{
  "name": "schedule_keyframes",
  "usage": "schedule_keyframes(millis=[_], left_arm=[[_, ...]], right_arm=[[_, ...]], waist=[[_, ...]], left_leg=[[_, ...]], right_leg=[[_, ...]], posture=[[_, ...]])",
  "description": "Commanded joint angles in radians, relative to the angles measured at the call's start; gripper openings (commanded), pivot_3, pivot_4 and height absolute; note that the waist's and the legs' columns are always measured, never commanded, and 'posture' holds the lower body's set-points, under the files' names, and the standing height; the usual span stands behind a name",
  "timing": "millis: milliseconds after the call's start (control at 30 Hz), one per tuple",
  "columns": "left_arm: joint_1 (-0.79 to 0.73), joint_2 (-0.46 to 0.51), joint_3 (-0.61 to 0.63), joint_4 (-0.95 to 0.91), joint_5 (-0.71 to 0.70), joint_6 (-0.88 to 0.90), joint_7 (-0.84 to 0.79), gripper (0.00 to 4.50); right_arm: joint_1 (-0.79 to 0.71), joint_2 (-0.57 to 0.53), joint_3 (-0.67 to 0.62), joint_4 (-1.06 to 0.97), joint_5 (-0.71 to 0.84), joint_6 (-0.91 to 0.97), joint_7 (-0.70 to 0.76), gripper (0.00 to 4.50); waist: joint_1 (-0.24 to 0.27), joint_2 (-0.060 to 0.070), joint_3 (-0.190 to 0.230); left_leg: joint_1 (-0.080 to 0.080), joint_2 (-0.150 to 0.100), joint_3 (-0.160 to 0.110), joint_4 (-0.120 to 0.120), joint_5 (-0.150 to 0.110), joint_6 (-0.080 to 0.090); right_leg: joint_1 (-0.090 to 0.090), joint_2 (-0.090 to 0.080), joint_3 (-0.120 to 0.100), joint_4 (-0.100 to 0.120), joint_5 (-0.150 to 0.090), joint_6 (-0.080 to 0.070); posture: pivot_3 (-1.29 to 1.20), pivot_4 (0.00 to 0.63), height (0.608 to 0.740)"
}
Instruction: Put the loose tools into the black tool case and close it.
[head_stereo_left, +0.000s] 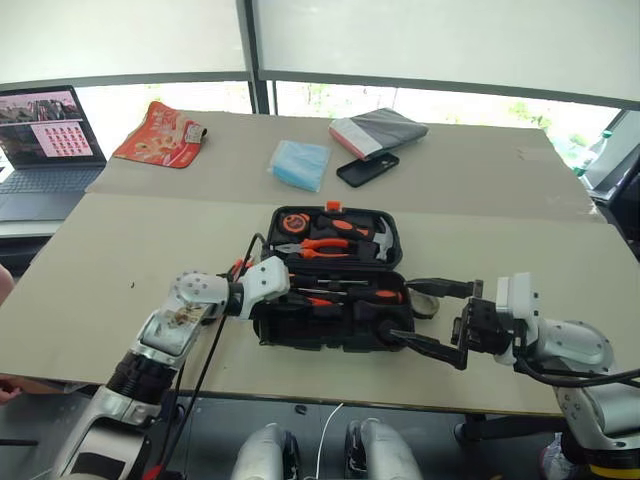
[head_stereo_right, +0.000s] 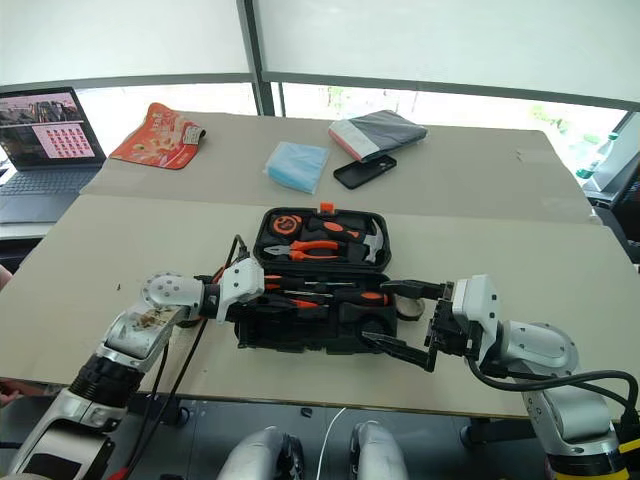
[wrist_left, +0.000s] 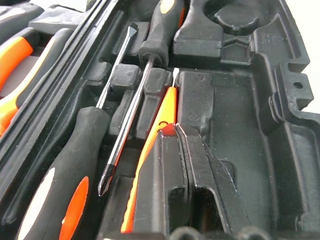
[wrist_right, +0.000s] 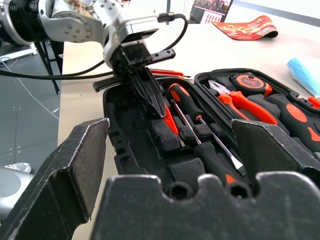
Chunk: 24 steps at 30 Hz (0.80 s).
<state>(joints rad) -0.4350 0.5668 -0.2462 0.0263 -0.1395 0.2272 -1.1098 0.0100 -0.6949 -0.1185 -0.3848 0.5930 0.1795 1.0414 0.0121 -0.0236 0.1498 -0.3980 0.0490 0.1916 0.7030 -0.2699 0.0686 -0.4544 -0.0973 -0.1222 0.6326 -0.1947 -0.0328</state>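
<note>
My left gripper (wrist_right: 159, 107) pinches the slim orange utility knife (wrist_left: 159, 125) in the open tool case (head_stereo_left: 330, 330); right gripper (head_stereo_left: 437, 318) gapes empty; closing remains.

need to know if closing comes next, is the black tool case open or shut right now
Open. The black tool case lies flat on the table with both halves spread, tools showing in the moulded slots, and the left gripper reaching into the near half.

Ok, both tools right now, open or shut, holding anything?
Left tool: shut on the slim orange utility knife, inside the case.
Right tool: open, holding nothing.
</note>
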Motion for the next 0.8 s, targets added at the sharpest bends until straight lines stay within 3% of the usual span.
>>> schedule_keyframes(millis=[33,133,167,300,367,567,700,800], left_arm=[[0.048,-0.042,0.155,-0.014,-0.114,-0.004,0.082,0.06],[0.126,-0.015,0.316,-0.073,-0.229,0.016,0.094,0.06],[0.159,0.000,0.358,-0.086,-0.249,0.013,0.098,0.56],[0.344,0.061,0.580,-0.084,-0.308,-0.013,0.123,1.64],[0.449,0.070,0.714,-0.031,-0.323,-0.042,0.155,2.45],[0.639,0.123,0.873,0.010,-0.311,-0.045,0.197,4.43],[0.676,0.164,0.860,-0.081,-0.380,0.101,0.182,4.43],[0.617,0.205,0.760,-0.248,-0.448,0.266,0.208,4.43]], right_arm=[[-0.003,0.011,-0.043,0.020,-0.006,-0.053,0.008,4.50],[0.003,0.021,-0.071,0.062,-0.043,-0.135,0.017,4.50],[0.005,0.024,-0.077,0.075,-0.052,-0.155,0.019,4.50],[0.019,0.049,-0.087,0.136,-0.057,-0.259,0.071,4.50],[0.033,0.058,-0.084,0.159,-0.054,-0.280,0.095,4.50],[0.021,0.049,-0.075,0.187,-0.034,-0.281,0.147,4.50],[0.006,0.047,-0.062,0.197,-0.042,-0.288,0.177,4.50],[-0.035,0.058,-0.045,0.178,-0.029,-0.268,0.179,4.50]], waist=[[-0.001,0.000,0.000],[-0.007,0.000,0.000],[-0.008,0.000,0.000],[-0.011,0.000,0.000],[-0.019,0.000,0.000],[-0.009,0.000,0.000],[0.008,0.000,0.000],[0.011,0.000,0.001]], left_leg=[[0.000,0.000,0.000,0.000,0.000,0.000],[-0.001,0.001,0.000,0.000,0.001,-0.002],[-0.001,0.001,0.000,0.000,0.002,-0.003],[0.000,0.001,0.000,-0.002,0.003,-0.005],[0.000,0.001,0.000,-0.003,0.003,-0.005],[0.001,0.000,0.000,-0.005,-0.004,-0.009],[0.002,-0.001,0.000,-0.005,-0.007,-0.005],[0.001,-0.001,0.000,-0.005,-0.006,-0.008]], right_leg=[[0.000,-0.001,0.000,0.000,0.000,0.000],[-0.001,-0.001,0.000,0.000,0.000,0.000],[-0.002,-0.001,0.000,0.000,0.000,0.000],[-0.001,-0.001,0.000,0.000,0.000,0.000],[-0.001,-0.002,0.000,0.000,0.000,0.000],[-0.002,-0.010,-0.001,-0.001,-0.001,-0.001],[-0.003,-0.013,-0.003,-0.003,-0.004,-0.006],[-0.003,-0.014,-0.003,-0.004,-0.004,-0.006]], posture=[[0.00,0.150,0.740],[0.00,0.150,0.740],[0.00,0.150,0.740],[0.00,0.150,0.740],[0.00,0.150,0.740],[0.00,0.150,0.740],[0.00,0.150,0.740],[0.00,0.150,0.740]])
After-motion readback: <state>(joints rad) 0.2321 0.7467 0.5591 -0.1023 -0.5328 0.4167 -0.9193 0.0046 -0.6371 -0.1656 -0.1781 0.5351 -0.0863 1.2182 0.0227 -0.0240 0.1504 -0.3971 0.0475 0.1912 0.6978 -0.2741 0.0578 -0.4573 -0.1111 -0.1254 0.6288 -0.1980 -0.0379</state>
